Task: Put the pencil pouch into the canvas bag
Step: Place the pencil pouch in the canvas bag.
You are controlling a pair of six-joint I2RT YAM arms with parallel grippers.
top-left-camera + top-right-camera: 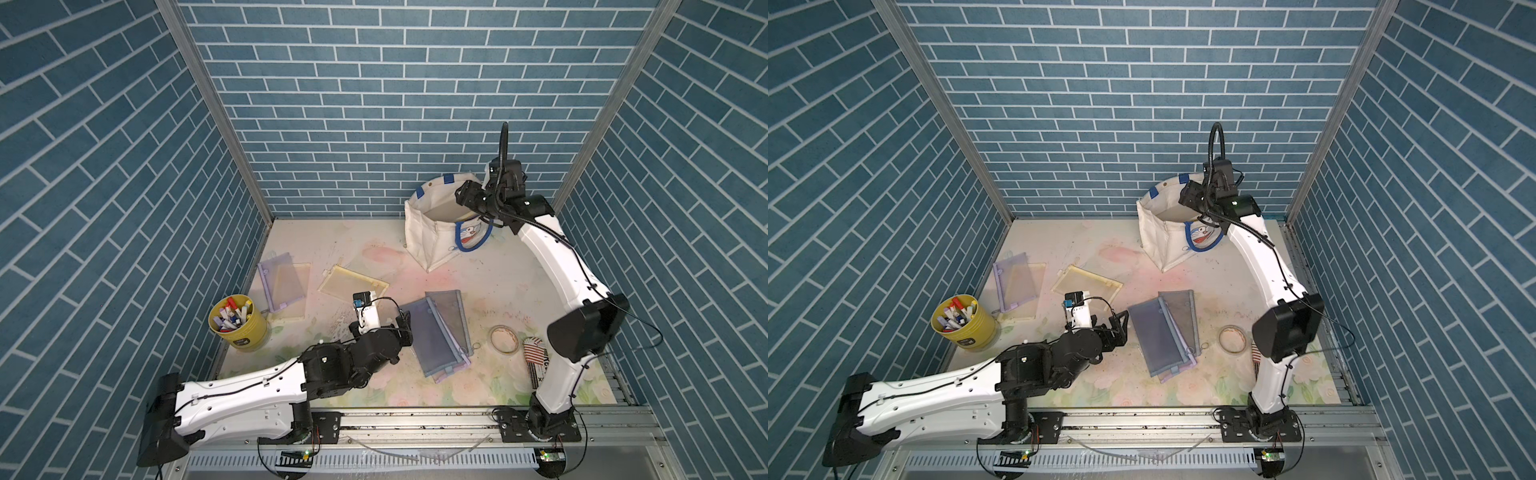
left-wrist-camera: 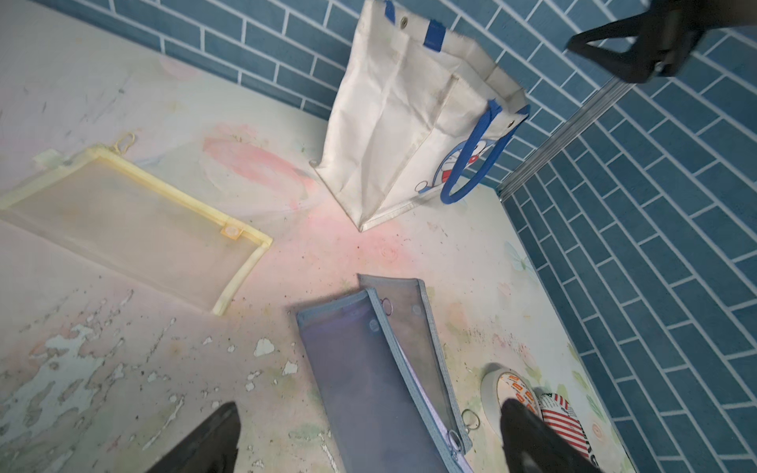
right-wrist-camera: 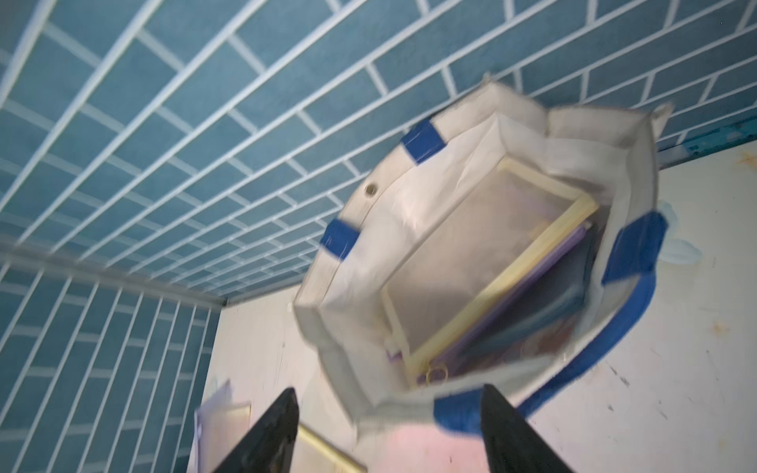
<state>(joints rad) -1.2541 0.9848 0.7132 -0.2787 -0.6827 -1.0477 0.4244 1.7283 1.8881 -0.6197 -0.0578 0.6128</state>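
Note:
The cream canvas bag [image 1: 432, 237] [image 1: 1163, 241] with blue handles stands open at the back right. My right gripper [image 1: 466, 193] [image 3: 389, 389] hovers over its rim, open, with nothing between the fingers. Inside the bag [image 3: 352, 286] lies a yellow-edged mesh pencil pouch [image 3: 471, 262] on top of a purple one and a dark one. A stack of blue-grey pouches [image 1: 436, 332] [image 2: 360, 368] lies mid-table. My left gripper [image 1: 405, 324] [image 2: 368, 405] is open just left of that stack and holds nothing. The right wrist view is blurred.
A yellow pouch [image 1: 353, 286] and a purple pouch over another yellow one [image 1: 282, 282] lie to the left. A yellow cup of markers [image 1: 239, 324] stands at the front left. A tape roll [image 1: 503, 338] and a striped item [image 1: 535, 357] sit by the right arm.

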